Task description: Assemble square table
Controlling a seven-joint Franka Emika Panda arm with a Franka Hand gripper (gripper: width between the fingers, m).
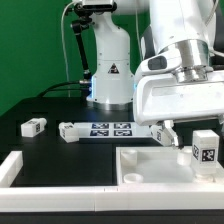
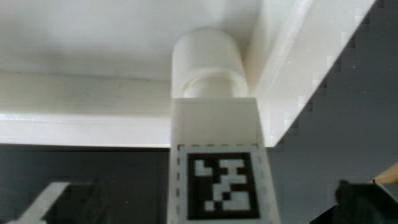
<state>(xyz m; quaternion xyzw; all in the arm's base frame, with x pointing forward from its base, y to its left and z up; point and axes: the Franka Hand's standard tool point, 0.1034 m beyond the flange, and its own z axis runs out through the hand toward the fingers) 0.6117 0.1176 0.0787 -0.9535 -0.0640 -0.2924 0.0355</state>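
The white square tabletop lies at the front of the exterior view, rim up. A white blocky leg with a black-and-white tag stands on it at the exterior view's right. My gripper hangs over the tabletop's right side, its fingers astride that leg. In the wrist view the tagged leg runs up to a tabletop corner, its round end against the corner. My gripper is open; a dark fingertip shows on each side of the leg with a gap. Another loose leg lies on the black table.
The marker board lies flat behind the tabletop. A low white border bar sits at the exterior view's front left. The arm's white base stands at the back, with a green wall behind it.
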